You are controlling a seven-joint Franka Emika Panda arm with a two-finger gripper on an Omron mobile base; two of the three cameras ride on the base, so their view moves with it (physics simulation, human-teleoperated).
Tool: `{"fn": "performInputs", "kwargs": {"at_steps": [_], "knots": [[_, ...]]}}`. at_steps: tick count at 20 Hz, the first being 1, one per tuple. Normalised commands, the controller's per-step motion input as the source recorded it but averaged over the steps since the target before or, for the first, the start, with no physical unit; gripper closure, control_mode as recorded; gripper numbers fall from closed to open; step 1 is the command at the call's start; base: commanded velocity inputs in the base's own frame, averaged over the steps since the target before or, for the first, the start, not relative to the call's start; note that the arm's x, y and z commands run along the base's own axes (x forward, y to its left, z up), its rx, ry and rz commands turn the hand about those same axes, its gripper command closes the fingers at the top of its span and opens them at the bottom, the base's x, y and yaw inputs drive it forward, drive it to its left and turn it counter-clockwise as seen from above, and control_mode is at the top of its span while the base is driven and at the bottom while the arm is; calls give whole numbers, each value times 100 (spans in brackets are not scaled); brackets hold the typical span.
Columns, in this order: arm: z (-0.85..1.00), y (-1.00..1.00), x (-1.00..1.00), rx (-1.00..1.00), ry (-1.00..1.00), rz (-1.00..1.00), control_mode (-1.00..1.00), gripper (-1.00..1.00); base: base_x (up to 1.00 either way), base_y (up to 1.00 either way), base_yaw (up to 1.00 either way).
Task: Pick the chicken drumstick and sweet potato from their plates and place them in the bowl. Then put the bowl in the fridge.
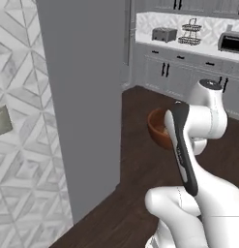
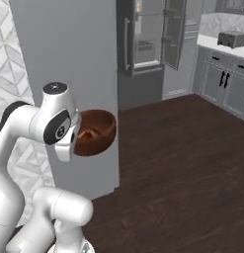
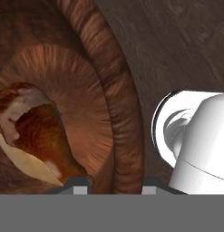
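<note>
I see the bowl (image 3: 118,104) as a deep, reddish-brown vessel with wood-like grain and a thick striped rim. Inside it lies the chicken drumstick (image 3: 41,131) — glossy brown with a pale meaty end — resting over the sweet potato (image 3: 27,165), of which a tan edge shows beneath it. The gripper (image 3: 114,183) is clamped on the bowl's rim, one fingertip inside the wall and one outside. In the right base view the bowl (image 2: 96,132) hangs above the dark wood floor (image 2: 183,163), held near a tall grey panel — the open fridge is farther off behind it.
</note>
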Motion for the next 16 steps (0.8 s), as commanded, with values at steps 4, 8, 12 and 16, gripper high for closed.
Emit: {"fn": "performInputs", "kwargs": {"at_steps": [4, 8, 12, 16], "knots": [[0, 0, 0, 0, 0, 0, 100, 100, 10, -100, 33], [0, 0, 0, 0, 0, 0, 100, 100, 31, -100, 31], [0, 0, 0, 0, 0, 0, 100, 100, 93, -100, 30], [0, 0, 0, 0, 0, 0, 100, 100, 100, -100, 34]]}}
